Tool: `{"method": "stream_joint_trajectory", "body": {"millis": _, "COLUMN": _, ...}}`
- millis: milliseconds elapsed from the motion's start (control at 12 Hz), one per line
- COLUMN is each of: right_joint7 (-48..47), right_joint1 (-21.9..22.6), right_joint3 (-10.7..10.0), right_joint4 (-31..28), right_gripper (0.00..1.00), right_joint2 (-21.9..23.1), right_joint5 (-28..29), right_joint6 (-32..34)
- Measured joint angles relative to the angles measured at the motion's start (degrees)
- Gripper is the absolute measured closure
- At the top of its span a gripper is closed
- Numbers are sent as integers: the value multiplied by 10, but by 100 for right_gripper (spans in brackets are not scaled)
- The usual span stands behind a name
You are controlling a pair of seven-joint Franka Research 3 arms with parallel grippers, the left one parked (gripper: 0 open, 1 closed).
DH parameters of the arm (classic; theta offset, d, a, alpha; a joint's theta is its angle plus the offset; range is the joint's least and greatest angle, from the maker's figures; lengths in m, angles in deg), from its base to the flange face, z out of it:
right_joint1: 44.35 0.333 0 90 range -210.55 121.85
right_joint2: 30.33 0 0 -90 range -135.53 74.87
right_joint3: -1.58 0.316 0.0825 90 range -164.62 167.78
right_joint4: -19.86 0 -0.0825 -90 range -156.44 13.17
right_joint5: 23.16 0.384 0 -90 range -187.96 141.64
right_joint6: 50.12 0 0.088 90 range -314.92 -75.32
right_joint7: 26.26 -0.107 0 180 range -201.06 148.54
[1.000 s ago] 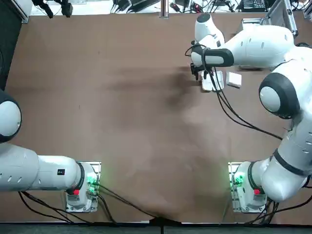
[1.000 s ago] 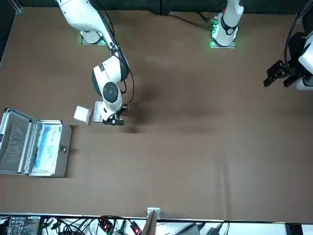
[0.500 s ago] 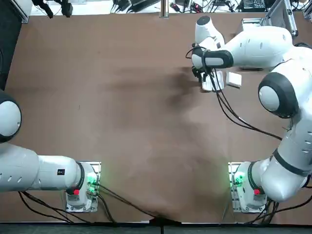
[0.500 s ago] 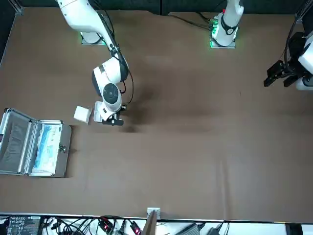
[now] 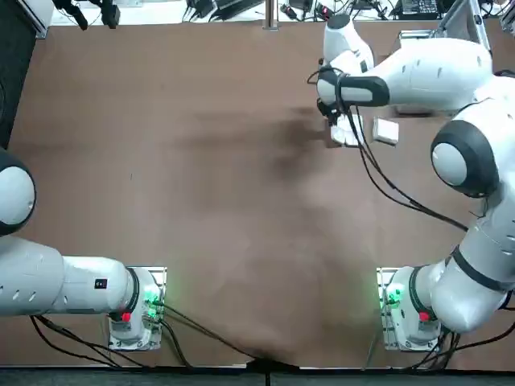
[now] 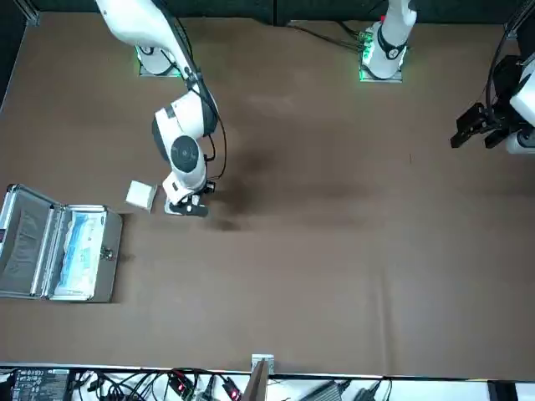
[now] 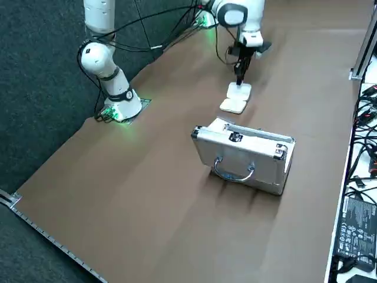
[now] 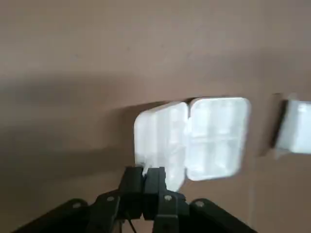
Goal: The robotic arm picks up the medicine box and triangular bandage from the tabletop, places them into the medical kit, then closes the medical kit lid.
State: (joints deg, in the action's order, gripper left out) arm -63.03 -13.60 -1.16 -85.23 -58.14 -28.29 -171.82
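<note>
— Hard two-lobed medicine box, open and white, right below the claw (image 8: 143,178). Held?
— Seemingly, by one thin edge. Claw pinched almost shut there, probably because that edge is so thin. Sharp-cornered little bandage (image 8: 297,127) just beyond; open silver case (image 7: 244,154) farther off.

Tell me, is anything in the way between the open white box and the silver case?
Yes: the triangular bandage lies between the medicine box and the open medical kit. The pincer, at the medicine box, could probably lift it over.
</note>
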Motion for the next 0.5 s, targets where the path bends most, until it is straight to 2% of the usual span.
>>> {"method": "stream_joint_trajectory", "body": {"millis": 167, "right_joint7": -9, "right_joint1": 0, "right_joint3": -10, "right_joint4": 23, "right_gripper": 98, "right_joint2": 28, "right_joint5": -1, "right_joint6": 39}}
{"method": "stream_joint_trajectory", "body": {"millis": 250, "right_joint7": -10, "right_joint1": -2, "right_joint3": -27, "right_joint4": 55, "right_gripper": 98, "right_joint2": 59, "right_joint5": -1, "right_joint6": 96}}
{"method": "stream_joint_trajectory", "body": {"millis": 500, "right_joint7": -5, "right_joint1": -14, "right_joint3": -46, "right_joint4": 101, "right_gripper": 98, "right_joint2": 93, "right_joint5": -4, "right_joint6": 168}}
